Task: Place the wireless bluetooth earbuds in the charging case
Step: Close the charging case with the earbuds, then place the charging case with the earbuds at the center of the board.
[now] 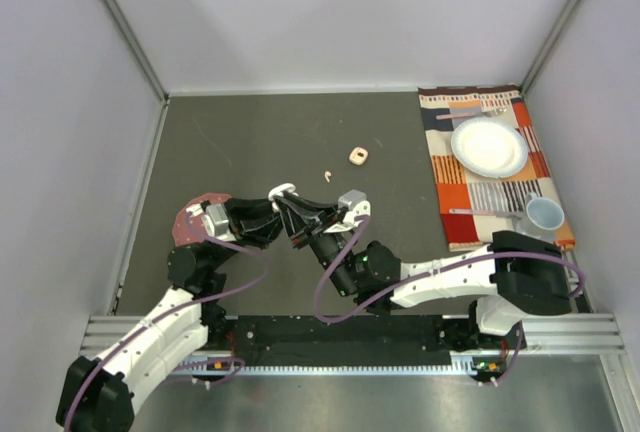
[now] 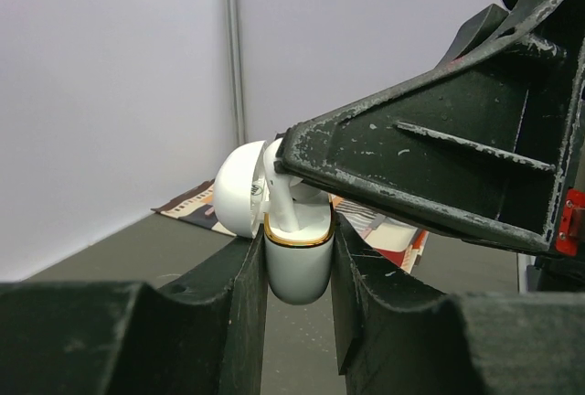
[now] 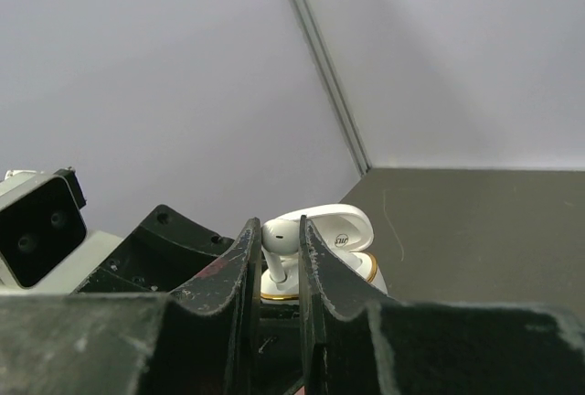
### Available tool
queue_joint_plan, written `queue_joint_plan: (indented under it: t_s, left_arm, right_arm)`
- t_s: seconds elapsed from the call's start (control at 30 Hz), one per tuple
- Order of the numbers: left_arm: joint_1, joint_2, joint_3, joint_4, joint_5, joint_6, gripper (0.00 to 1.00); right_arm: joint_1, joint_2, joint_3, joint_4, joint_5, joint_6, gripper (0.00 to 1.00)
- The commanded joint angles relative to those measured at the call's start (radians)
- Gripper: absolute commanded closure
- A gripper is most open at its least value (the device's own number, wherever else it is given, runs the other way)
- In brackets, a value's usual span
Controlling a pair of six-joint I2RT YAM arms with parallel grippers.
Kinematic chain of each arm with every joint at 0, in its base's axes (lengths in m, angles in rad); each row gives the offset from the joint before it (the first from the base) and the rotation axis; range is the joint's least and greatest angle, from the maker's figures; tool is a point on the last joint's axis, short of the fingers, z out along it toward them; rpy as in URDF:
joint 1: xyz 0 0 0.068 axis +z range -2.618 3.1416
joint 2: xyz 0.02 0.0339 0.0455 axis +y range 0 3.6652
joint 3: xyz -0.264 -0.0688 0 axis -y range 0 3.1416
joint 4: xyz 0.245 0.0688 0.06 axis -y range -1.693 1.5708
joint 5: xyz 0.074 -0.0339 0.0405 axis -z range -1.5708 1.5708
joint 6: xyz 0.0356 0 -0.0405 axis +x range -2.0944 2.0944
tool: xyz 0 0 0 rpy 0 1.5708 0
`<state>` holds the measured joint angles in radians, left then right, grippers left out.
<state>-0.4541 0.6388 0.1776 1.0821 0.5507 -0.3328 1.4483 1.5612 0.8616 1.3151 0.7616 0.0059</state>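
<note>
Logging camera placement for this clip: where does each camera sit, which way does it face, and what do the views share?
Top external: above and behind the bases, looking down on the table; both arms show.
Left wrist: on the left arm, looking along the left claw, shut on the charging case.
Right wrist: on the right arm, looking along the right claw, shut on a white earbud.
Shared: both wrist views show that charging case and white earbud.

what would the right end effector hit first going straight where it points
Likely the open white charging case held by the left end effector; the white earbud in the right end effector sits at its gold rim, though depth is unclear.
</note>
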Motion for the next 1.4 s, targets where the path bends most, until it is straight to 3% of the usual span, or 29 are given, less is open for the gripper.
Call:
queue_joint_plan:
  t_s: [0.0,0.4,0.8,1.0,1.37]
  left_arm:
    - [-0.003,-0.016,0.036,0.058,-0.049,0.018,1.0]
    - [-0.003,-0.019,0.039,0.056,-0.049,0.017,1.0]
    - [-0.003,-0.011,0.039,0.053,-0.035,0.015,1.0]
    - [-0.003,-0.011,0.033,0.053,-0.034,0.015,1.0]
    - [-0.003,-0.018,0.023,0.024,-0.046,0.04,1.0]
  right_arm:
    - [-0.003,0.008,-0.015,0.01,-0.022,-0.035,1.0]
    - [0.003,0.007,-0.015,0.003,-0.01,-0.075,0.98]
    - [0.001,0.003,0.007,-0.014,0.001,-0.098,0.81]
    - [0.003,-0.012,0.011,-0.036,-0.008,-0.093,0.64]
    - [0.003,-0.085,-0.015,-0.004,-0.09,-0.119,0.57]
